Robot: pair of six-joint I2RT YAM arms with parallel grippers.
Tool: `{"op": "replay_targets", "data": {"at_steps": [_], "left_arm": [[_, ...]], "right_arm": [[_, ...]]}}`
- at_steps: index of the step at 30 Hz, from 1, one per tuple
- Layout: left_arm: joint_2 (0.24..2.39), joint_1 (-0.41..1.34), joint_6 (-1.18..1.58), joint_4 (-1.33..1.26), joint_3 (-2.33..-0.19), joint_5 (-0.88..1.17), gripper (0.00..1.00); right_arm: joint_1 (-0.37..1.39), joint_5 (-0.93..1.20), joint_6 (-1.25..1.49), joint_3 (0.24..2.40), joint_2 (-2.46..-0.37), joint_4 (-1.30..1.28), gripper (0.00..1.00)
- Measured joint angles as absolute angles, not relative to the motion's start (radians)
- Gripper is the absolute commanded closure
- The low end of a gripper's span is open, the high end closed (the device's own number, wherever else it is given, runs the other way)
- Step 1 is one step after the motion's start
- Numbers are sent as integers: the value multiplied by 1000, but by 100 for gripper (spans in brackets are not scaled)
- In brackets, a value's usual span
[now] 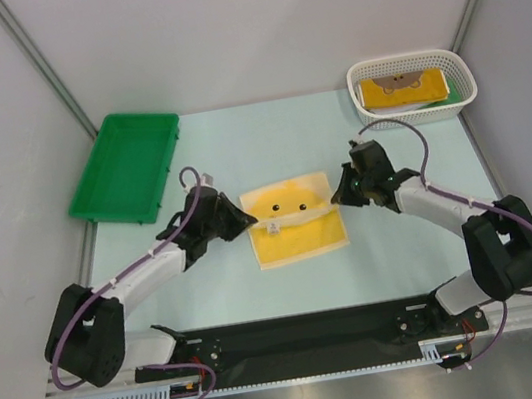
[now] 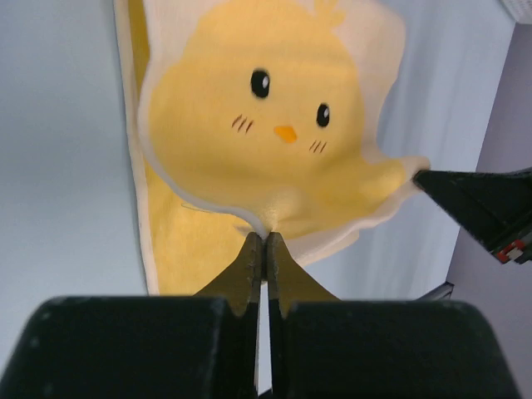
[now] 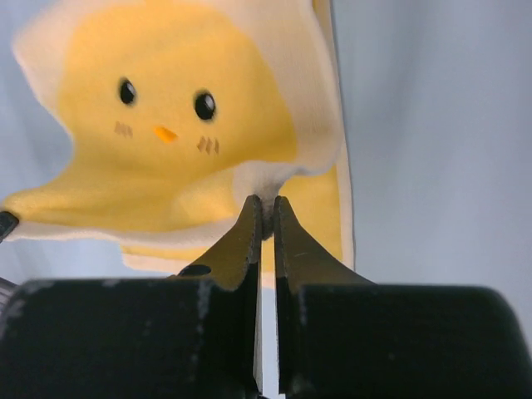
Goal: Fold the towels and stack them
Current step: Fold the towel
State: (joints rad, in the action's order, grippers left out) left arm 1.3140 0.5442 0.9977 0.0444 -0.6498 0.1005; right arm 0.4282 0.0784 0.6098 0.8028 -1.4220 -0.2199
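We find the left hand (image 2: 266, 241) fully closed, its fingertips pinching the white-bordered edge of the yellow towel (image 1: 295, 220). The right hand (image 3: 264, 204) is closed in the same way on the opposite end of that edge. We judge that the two matched pinches keep the raised flap taut and level, so that it can be carried over the rest of the towel as a straight fold.

The chick face printed on the flap faces upward. The plain yellow portion lies flat on the tabletop (image 1: 186, 141), on the near side of the flap.

To the far right of the yellow towel stands the white mesh basket (image 1: 408, 62). It holds a brown-printed towel (image 1: 400, 89) resting on a green towel (image 1: 441, 101), which suggests a stack already begun. The green tray (image 1: 124, 166) lies to the far left of the yellow towel.

We cannot tell how many layers each hand grips. A small white mark at the flap's edge is too small to identify. The basket wall hides its lower contents.
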Motion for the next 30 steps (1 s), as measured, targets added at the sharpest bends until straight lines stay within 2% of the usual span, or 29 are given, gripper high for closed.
{"op": "replay_targets", "data": {"at_steps": [7, 12, 18, 30], "left_arm": [[1332, 472, 823, -1, -748, 138, 100], [1291, 499, 781, -144, -589, 198, 100], [1282, 603, 782, -155, -422, 233, 100], [1275, 632, 786, -152, -385, 232, 100]], "right_arm": [[360, 149, 508, 935, -1494, -99, 100], [394, 197, 496, 754, -1429, 17, 100], [425, 206, 501, 555, -1390, -5, 100], [425, 189, 500, 528, -1291, -82, 100]]}}
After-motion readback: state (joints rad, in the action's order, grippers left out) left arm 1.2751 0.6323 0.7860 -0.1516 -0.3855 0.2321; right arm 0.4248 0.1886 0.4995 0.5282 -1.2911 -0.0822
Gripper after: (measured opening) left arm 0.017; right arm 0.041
